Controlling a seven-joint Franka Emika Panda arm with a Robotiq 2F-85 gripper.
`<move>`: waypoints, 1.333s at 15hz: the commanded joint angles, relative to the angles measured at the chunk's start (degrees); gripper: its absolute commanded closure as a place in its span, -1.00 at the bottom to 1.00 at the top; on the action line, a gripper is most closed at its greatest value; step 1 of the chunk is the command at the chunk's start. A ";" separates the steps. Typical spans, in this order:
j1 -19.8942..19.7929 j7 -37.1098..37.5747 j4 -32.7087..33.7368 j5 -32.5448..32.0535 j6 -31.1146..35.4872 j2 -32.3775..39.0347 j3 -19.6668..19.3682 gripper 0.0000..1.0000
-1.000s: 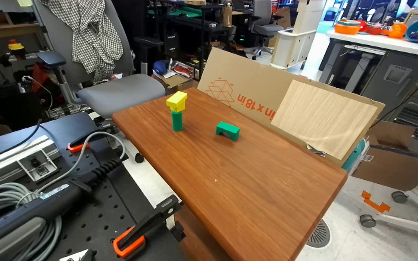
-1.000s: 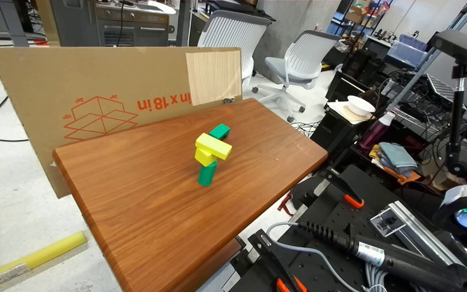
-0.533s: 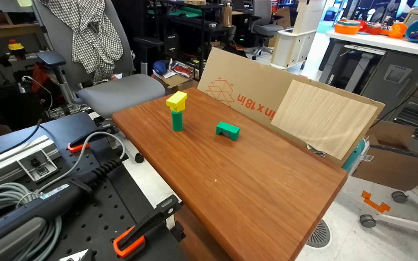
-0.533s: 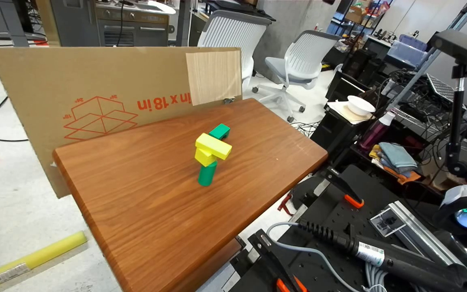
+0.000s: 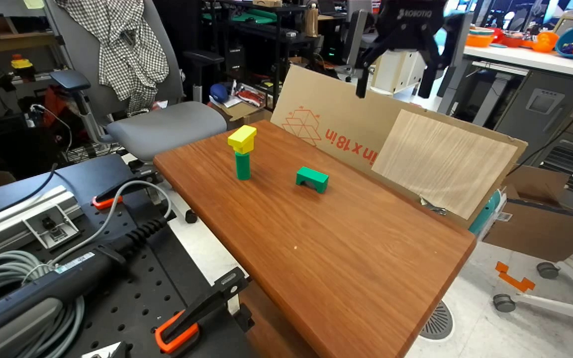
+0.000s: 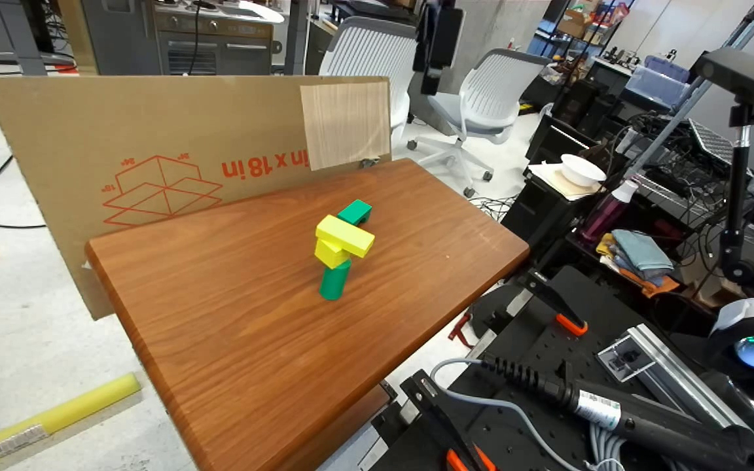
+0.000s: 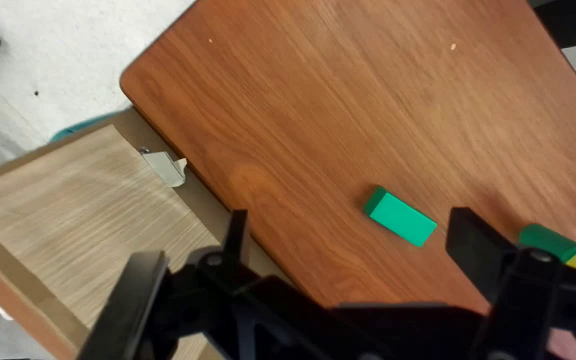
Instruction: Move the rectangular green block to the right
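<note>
The green block (image 5: 312,175) is sitting on the brown table (image 5: 366,248), standing on two feet with a round gap under its middle. It is sitting closer to the long edge by the cardboard (image 5: 356,107) than to the one by the black bench (image 5: 117,293). In an exterior view, a big stretch of wood is running from the block to the table's right end, and a thinner strip is lying between it and the cardboard.

Near the block, with a gap between them, a round green post (image 5: 242,166) is standing straight. A small yellow block (image 6: 331,254) is sitting on the post, and a longer yellow block (image 6: 345,234) is lying across it. In an exterior view, the longer one is hiding a bit of the green block.

The gripper (image 5: 393,92) is hanging high up, well apart from the block. Its jaws are standing wide apart. In the wrist view, the block is showing between them, down below.

The cardboard is standing like a wall, with a pale sheet (image 5: 445,164) lying flat against it.
</note>
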 commanded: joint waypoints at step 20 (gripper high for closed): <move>6.34 -27.09 8.59 -17.16 -2.25 19.73 4.65 -1.00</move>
